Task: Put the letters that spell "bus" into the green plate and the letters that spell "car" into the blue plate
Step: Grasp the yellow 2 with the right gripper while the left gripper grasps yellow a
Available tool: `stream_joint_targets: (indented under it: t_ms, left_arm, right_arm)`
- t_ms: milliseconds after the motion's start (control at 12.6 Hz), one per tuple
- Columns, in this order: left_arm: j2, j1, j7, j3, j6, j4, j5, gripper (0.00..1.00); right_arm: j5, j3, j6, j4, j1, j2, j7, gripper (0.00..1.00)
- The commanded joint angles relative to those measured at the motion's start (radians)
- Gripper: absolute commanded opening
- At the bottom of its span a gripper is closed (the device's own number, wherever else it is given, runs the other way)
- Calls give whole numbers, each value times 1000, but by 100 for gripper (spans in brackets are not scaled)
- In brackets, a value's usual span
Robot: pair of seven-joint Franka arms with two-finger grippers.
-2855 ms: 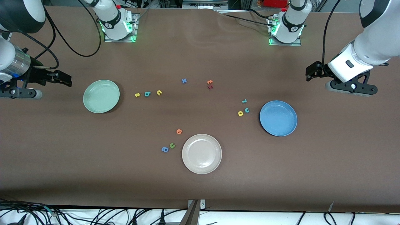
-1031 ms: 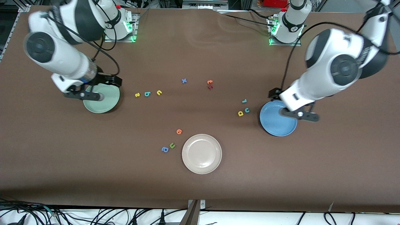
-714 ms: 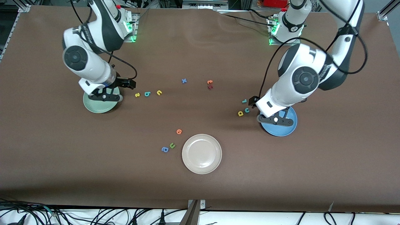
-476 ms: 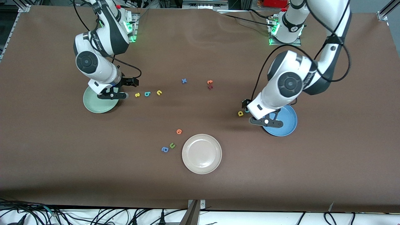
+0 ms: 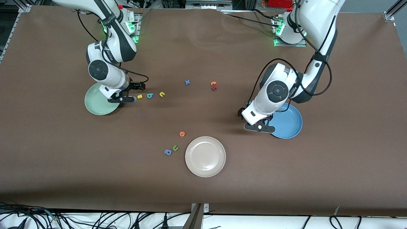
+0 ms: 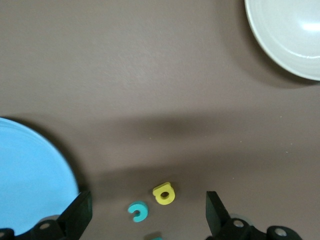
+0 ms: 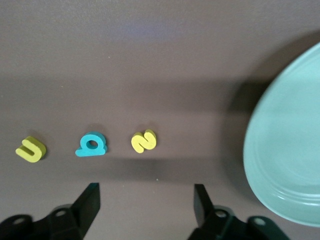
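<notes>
The yellow s (image 7: 144, 141), teal b (image 7: 91, 145) and yellow u (image 7: 31, 149) lie in a row beside the green plate (image 7: 290, 160). My right gripper (image 7: 146, 202) hangs open well above the table by the s (image 5: 139, 96), nothing between its fingers. The yellow a (image 6: 164, 193) and teal c (image 6: 137, 210) lie close together beside the blue plate (image 6: 30, 185), with the teal r (image 6: 155, 237) partly in view next to them. My left gripper (image 6: 147, 217) is open above them, its fingers either side of the a and c. In the front view the left arm hides these letters.
A beige plate (image 5: 205, 156) sits nearer the front camera, mid-table. Beside it lie an orange letter (image 5: 182, 134), an olive u (image 5: 175, 148) and a blue a (image 5: 167, 152). A blue x (image 5: 187, 82) and an orange and dark red pair (image 5: 213, 86) lie farther back.
Both arms swung in from the table ends. The right gripper passed over the green plate to the s. The left gripper crossed the blue plate to the a and c.
</notes>
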Motion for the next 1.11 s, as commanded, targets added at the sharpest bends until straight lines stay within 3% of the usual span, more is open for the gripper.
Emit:
stream_joint_targets:
  t_ms: [0,238,555,634,872,1031]
  left_arm:
    - [20,-51,-85,7,50,-25,71,100]
    - [61,-57,-148,6,89,-28,178,100]
    - [90,-59,-146,6,97,-44,188,99]
    - [92,-59,-146,6,100,-45,195,97]
    - [95,-59,-139,4,103,-54,195,72]
    - [99,-64,-133,1,103,-68,197,71]
  right_arm:
    - [20,8,61,-11,-10,34,-14,76]
    - [20,6,87,-11,-10,61,14,66]
    - [20,6,151,-9,-10,97,12,65]
    - [20,6,174,-9,-10,112,12,65]
    - [20,6,199,-9,-10,129,12,64]
    - [19,5,194,-9,-10,129,11,44]
